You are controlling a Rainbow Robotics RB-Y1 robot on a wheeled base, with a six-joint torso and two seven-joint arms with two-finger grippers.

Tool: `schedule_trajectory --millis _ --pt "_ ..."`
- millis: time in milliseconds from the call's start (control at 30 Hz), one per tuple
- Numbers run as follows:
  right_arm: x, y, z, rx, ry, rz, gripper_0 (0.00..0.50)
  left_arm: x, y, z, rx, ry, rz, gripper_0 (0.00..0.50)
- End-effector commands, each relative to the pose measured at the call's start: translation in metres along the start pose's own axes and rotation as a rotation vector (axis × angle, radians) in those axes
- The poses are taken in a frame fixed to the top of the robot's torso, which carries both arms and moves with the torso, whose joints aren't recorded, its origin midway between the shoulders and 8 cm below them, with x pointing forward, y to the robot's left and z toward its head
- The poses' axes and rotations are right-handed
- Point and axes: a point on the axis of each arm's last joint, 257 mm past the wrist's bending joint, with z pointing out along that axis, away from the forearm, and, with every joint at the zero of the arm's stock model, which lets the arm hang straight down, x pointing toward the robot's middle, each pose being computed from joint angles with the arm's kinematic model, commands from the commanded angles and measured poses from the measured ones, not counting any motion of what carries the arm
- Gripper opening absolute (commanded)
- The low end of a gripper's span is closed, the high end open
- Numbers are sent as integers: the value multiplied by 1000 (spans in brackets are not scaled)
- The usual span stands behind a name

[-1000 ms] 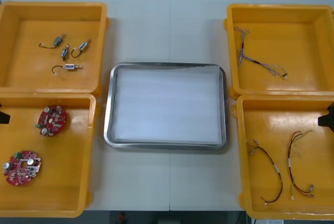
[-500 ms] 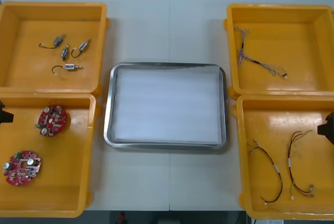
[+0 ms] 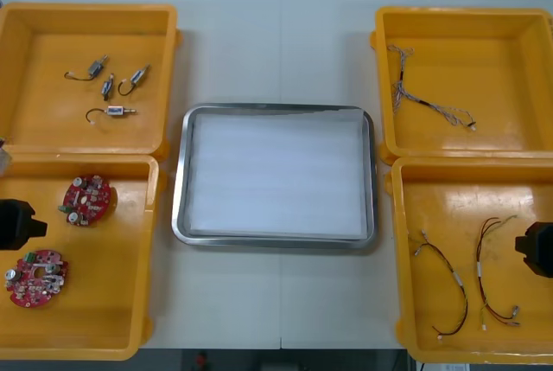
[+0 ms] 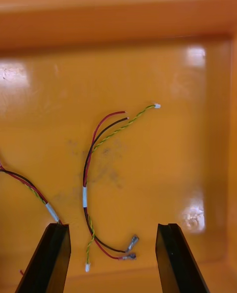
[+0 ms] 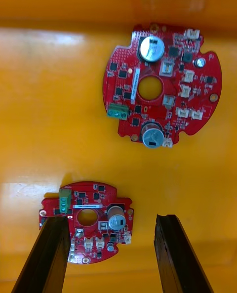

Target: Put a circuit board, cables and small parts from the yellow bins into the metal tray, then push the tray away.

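Circuit boards (image 5: 163,85), round, red, centre holes, left tool (image 5: 111,219) wide, right tool (image 4: 112,226) wide.

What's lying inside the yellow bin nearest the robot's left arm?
Two round red circuit boards lie on the bin's floor. The left gripper hangs above it, fingers open, hiding a bit of floor at the outer edge.

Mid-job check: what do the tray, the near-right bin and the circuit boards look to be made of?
Tray: metal, judging by its shiny, reflecting rim; the inside looks matt white. Near-right bin: probably moulded plastic, glossy, with glare patches. Circuit boards: rigid red board, likely laminate, carrying silvery cans and white connectors. Left gripper hangs open over them, right gripper open over the bin.
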Motion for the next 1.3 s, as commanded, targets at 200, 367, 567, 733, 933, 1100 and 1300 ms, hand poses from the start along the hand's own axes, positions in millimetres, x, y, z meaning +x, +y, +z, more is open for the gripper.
schedule_trajectory --millis 200,367,567,733,933,1100,1300 --pt "32 15 36 -33 25 -18 500 40 -11 24 20 29 67 500" --pt "37 17 60 -48 18 -7 500 50 -18 34 28 34 74 500" --pt "46 17 80 -50 25 -6 500 58 -20 44 28 36 75 500" --pt "60 24 94 -68 54 -3 500 63 -20 51 24 37 76 500" --pt "71 29 97 -67 74 -16 500 63 -17 64 28 19 67 500" --pt "76 28 99 -52 82 -27 500 61 -16 70 24 5 71 500" --pt "82 26 99 -52 96 -27 500 66 -13 73 13 14 74 500"
